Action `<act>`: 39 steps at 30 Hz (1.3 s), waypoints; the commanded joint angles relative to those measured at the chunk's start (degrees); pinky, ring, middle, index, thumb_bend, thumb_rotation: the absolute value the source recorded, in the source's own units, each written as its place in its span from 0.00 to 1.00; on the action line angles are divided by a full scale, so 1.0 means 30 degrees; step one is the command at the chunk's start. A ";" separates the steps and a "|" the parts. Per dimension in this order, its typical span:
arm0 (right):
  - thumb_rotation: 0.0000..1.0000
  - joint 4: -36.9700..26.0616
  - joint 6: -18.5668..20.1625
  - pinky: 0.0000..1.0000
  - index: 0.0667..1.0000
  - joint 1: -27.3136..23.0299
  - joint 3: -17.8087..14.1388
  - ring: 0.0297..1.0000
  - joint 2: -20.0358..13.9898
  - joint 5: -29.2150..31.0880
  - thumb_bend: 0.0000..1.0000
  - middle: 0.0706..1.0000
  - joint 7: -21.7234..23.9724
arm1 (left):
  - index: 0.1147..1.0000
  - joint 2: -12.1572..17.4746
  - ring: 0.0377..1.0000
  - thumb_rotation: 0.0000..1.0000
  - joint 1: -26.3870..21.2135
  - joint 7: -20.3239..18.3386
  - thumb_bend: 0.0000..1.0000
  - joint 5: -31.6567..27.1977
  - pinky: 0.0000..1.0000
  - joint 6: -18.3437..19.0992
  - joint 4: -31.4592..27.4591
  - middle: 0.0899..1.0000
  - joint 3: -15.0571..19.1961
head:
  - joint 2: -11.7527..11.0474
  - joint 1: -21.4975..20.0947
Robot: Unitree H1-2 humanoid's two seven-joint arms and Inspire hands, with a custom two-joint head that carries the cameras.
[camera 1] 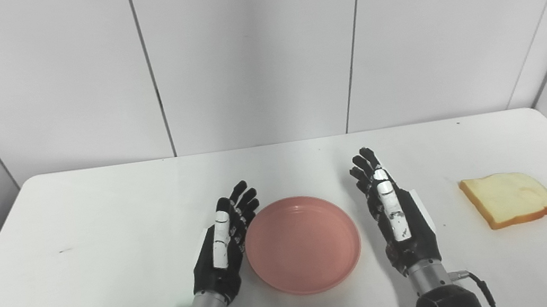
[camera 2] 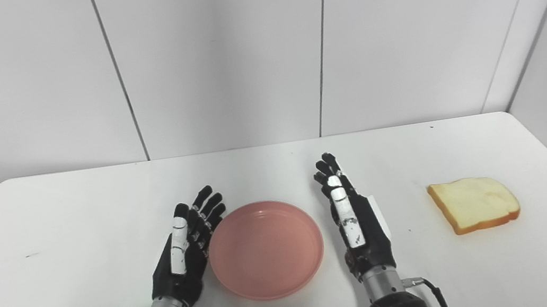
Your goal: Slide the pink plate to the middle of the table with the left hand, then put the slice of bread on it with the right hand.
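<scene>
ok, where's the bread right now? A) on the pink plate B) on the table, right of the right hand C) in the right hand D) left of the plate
B: the slice of bread lies flat on the table, apart from the open right hand; the pink plate is empty.

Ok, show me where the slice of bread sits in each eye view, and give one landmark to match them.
Left eye view: slice of bread lies at the right, near the table's right edge.
Right eye view: same slice, slightly further left in the picture.
Shared landmark: the pink plate between the two robot hands.
</scene>
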 commanded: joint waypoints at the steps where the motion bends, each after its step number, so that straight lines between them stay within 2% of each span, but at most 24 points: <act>1: 0.93 -0.0699 0.0225 1.00 0.95 -0.0755 -0.0397 0.95 -0.0528 0.0334 0.69 0.95 0.0154 | 0.91 -0.0132 0.94 0.96 -0.0358 0.0293 0.77 0.0282 1.00 -0.0036 -0.0003 0.93 0.0103 | 0.0010 -0.0124; 5: 0.89 -0.1539 0.0924 0.97 0.95 -0.1162 -0.0891 0.94 -0.1919 0.0623 0.67 0.95 0.0616 | 0.91 -0.0186 0.95 0.96 -0.0566 0.0536 0.77 0.0449 1.00 0.0079 -0.0027 0.93 0.0276 | -0.0013 -0.0284; 7: 0.82 -0.1680 0.1030 0.95 0.94 -0.1334 -0.1199 0.93 -0.2623 0.0745 0.65 0.94 0.0787 | 0.91 -0.0139 0.96 0.98 -0.0603 0.0562 0.77 0.0589 1.00 0.0270 -0.0080 0.94 0.0258 | -0.0016 -0.0412; 11: 0.64 -0.1727 0.1713 0.89 0.88 -0.1700 -0.2040 0.88 -0.4179 0.1530 0.69 0.89 0.1273 | 0.92 -0.0139 0.96 0.99 -0.0708 0.0653 0.76 0.0673 1.00 0.0394 -0.0004 0.94 0.0284 | -0.0116 -0.0767; 13: 0.59 -0.1755 0.2075 0.85 0.87 -0.1798 -0.2159 0.86 -0.4883 0.1410 0.70 0.88 0.1456 | 0.92 -0.0165 0.97 0.99 -0.0794 0.0674 0.76 0.0698 1.00 0.0361 0.0132 0.94 0.0293 | -0.0212 -0.0916; 16: 0.52 -0.1667 0.2346 0.82 0.86 -0.1986 -0.2242 0.86 -0.6432 0.0456 0.70 0.89 0.1710 | 0.92 -0.0231 0.97 0.99 -0.0939 0.0756 0.75 0.0809 1.00 0.0242 0.0387 0.94 0.0310 | -0.0339 -0.1213; 17: 0.47 -0.1569 0.2369 0.85 0.86 -0.2059 -0.2303 0.89 -0.6816 0.0319 0.70 0.90 0.1821 | 0.92 -0.0251 0.98 0.99 -0.0974 0.0753 0.75 0.0837 1.00 0.0212 0.0455 0.95 0.0325 | -0.0339 -0.1213; 20: 0.43 -0.1158 0.1946 0.87 0.89 -0.2102 -0.2129 0.90 -0.8883 -0.0619 0.66 0.93 0.2873 | 0.92 -0.0461 0.97 0.99 -0.1001 0.0903 0.75 0.0708 1.00 0.0516 0.0389 0.95 0.0470 | -0.0451 -0.1464; 22: 0.41 -0.0995 0.2063 0.86 0.89 -0.2044 -0.2013 0.89 -1.0319 -0.1417 0.70 0.94 0.3477 | 0.92 -0.0581 0.97 0.99 -0.1024 0.0978 0.75 0.0641 1.00 0.0656 0.0313 0.95 0.0547 | -0.0536 -0.1688; 24: 0.39 -0.0751 0.2088 0.86 0.90 -0.2036 -0.1987 0.89 -1.1401 -0.1506 0.72 0.94 0.4189 | 0.93 -0.0654 0.97 1.00 -0.1062 0.1033 0.73 0.0653 1.00 0.0673 0.0301 0.95 0.0601 | -0.0574 -0.1902; 27: 0.29 -0.0248 0.2227 0.85 0.91 -0.2167 -0.1923 0.91 -1.2697 -0.1354 0.72 0.95 0.5226 | 0.93 -0.0709 0.97 1.00 -0.1115 0.1130 0.72 0.0730 1.00 0.0696 0.0291 0.95 0.0675 | -0.0664 -0.2160; 29: 0.24 0.0187 0.1943 0.83 0.90 -0.2274 -0.1835 0.91 -1.3334 -0.1770 0.72 0.95 0.5514 | 0.93 -0.0719 0.97 1.00 -0.1136 0.1197 0.72 0.0764 1.00 0.0766 0.0270 0.95 0.0698 | -0.0692 -0.2208; 30: 0.17 0.0408 0.1698 0.81 0.89 -0.2327 -0.1812 0.90 -1.3557 -0.2030 0.72 0.94 0.5585 | 0.92 -0.0720 0.97 1.00 -0.1134 0.1235 0.72 0.0776 1.00 0.0818 0.0237 0.95 0.0702 | -0.0692 -0.2208; 32: 0.14 0.0974 0.1402 0.82 0.89 -0.2434 -0.1814 0.91 -1.4000 -0.2414 0.73 0.94 0.5742 | 0.92 -0.0646 0.96 1.00 -0.1146 0.1226 0.72 0.0761 1.00 0.0856 0.0252 0.95 0.0739 | -0.0843 -0.2725; 39: 0.12 0.1441 0.2056 0.88 0.90 -0.2807 -0.1455 0.95 -1.5428 -0.4042 0.79 0.96 0.6503 | 0.94 -0.0204 0.97 1.00 -0.1078 0.0943 0.71 0.0601 1.00 0.0919 0.0121 0.96 0.0925 | -0.1020 -0.4417</act>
